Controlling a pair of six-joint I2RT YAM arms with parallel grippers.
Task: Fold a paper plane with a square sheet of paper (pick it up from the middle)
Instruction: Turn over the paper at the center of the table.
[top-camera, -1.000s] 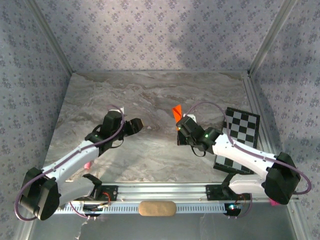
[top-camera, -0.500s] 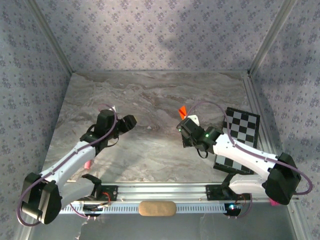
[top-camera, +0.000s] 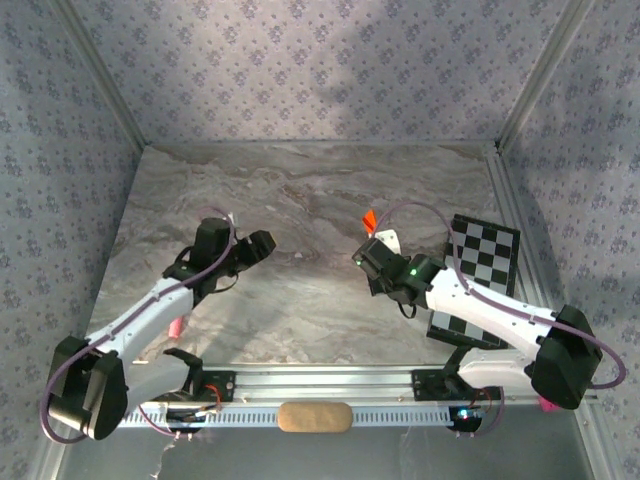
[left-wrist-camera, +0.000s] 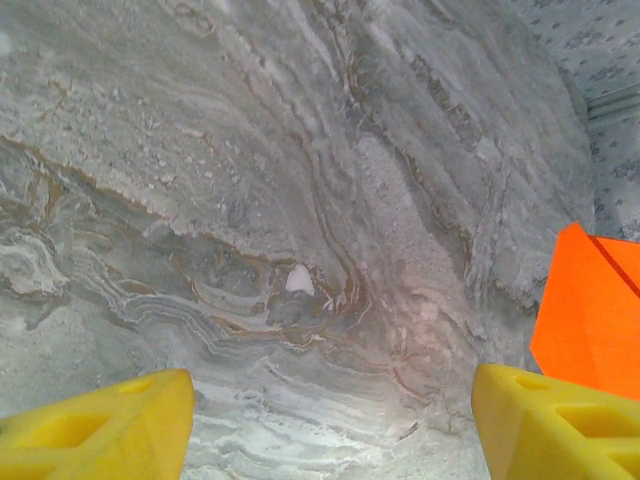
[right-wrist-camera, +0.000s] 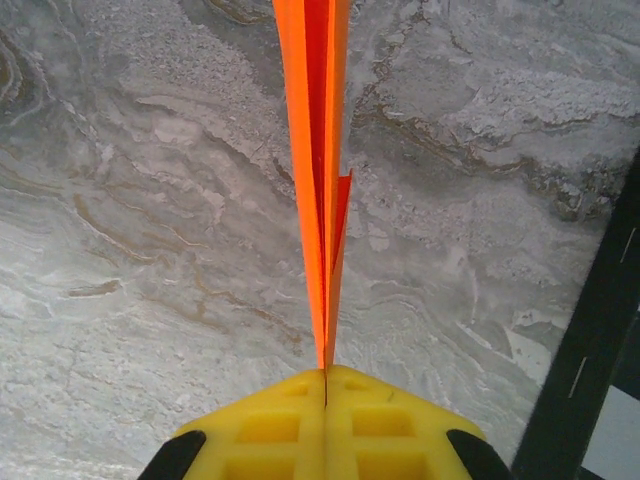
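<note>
The square sheet of paper, bright orange, is folded into a slim paper plane (top-camera: 369, 220). My right gripper (top-camera: 374, 240) holds it above the middle of the marble table. In the right wrist view the paper plane (right-wrist-camera: 320, 150) runs edge-on straight away from the right gripper (right-wrist-camera: 326, 372), whose yellow jaws are pressed shut on its near end. My left gripper (top-camera: 262, 242) hangs to the left, apart from the paper. In its wrist view the left gripper (left-wrist-camera: 332, 400) is open with bare marble between the fingers. A corner of the orange paper (left-wrist-camera: 590, 310) shows at the right edge.
A black-and-white checkerboard card (top-camera: 480, 275) lies under the right arm, and its dark edge (right-wrist-camera: 600, 380) shows in the right wrist view. A small pink stick (top-camera: 176, 327) lies by the left arm. Patterned walls enclose the table, with a metal rail (top-camera: 320, 385) along the near edge.
My left gripper has drawn back to the left, away from the paper, and spread wider. The right gripper has kept its grip and turned the paper, so less orange shows from above.
</note>
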